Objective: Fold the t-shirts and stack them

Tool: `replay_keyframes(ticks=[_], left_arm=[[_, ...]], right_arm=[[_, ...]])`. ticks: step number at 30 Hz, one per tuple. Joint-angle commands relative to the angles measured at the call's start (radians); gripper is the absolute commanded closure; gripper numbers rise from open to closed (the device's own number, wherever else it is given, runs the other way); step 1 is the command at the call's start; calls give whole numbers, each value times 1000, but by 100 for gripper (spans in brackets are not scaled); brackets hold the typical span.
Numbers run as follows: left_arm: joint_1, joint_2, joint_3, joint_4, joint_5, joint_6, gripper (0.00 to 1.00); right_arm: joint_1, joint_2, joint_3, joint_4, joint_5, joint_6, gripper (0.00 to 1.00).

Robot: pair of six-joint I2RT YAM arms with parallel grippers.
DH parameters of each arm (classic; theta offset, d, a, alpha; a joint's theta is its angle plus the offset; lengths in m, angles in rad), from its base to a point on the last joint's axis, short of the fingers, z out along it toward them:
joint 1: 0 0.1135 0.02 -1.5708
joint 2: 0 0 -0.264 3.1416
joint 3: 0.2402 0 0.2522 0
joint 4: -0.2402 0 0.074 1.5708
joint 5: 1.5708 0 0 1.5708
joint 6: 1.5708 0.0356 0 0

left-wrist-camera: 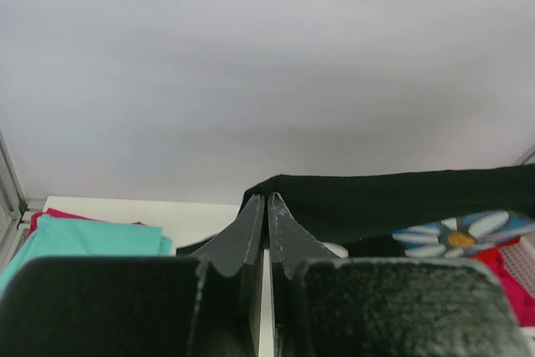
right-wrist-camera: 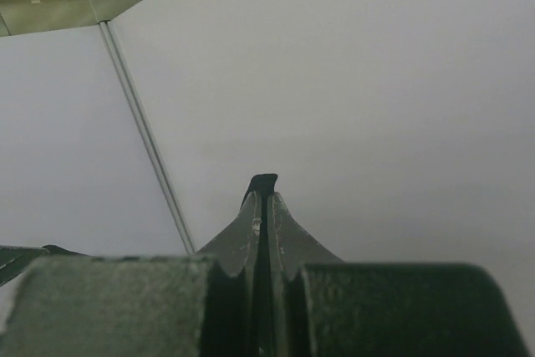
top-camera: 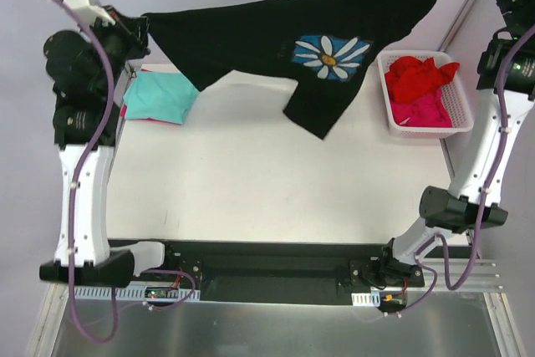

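The black t-shirt [top-camera: 251,35] hung stretched in the air over the far side of the worktop [top-camera: 276,198]. Its long axis ran left to right and climbed toward the right. Its flower print [top-camera: 331,56] faced upward, and one loose part drooped toward the near side just below the print.

The left claw [left-wrist-camera: 267,204] was clamped on the shirt's left end, its fingers pressed together with black cloth at their tips. The right claw [right-wrist-camera: 264,198] was clamped on the right end, with a small tuft of black cloth pinched between its tips.

The left arm [top-camera: 84,173] rose from its base along the left edge, its wrist bent inward at the far left corner. The right arm [top-camera: 493,140] rose along the right edge, its wrist lifted high at the far right corner.

A folded teal t-shirt [top-camera: 159,96] lay flat at the far left of the worktop, with a strip of pink-red cloth [top-camera: 125,111] showing beneath it. At the far right stood a white slotted basket [top-camera: 389,102]. It held a crumpled red t-shirt [top-camera: 420,77] toward the far end and a pink t-shirt [top-camera: 426,111] nearer.
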Motion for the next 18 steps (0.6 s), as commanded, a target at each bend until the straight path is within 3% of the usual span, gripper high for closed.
replay_keyframes(ticks=[1,9,13,18], left_arm=[[2,-180,-160,70,-15,-13,100],[2,-397,-307,-15,-8,-31,100],[2,-434,-266,-57,2,-39,100],[0,-443,-154,-124,5,-40,100]], right_arm=[[-16,-175,-140,139,-39,19,100],[-16,-564,-554,119,-72,-62,100],[-16,-620,-533,41,-72,-74,100],[-16,-614,-377,-16,-47,-39,100]])
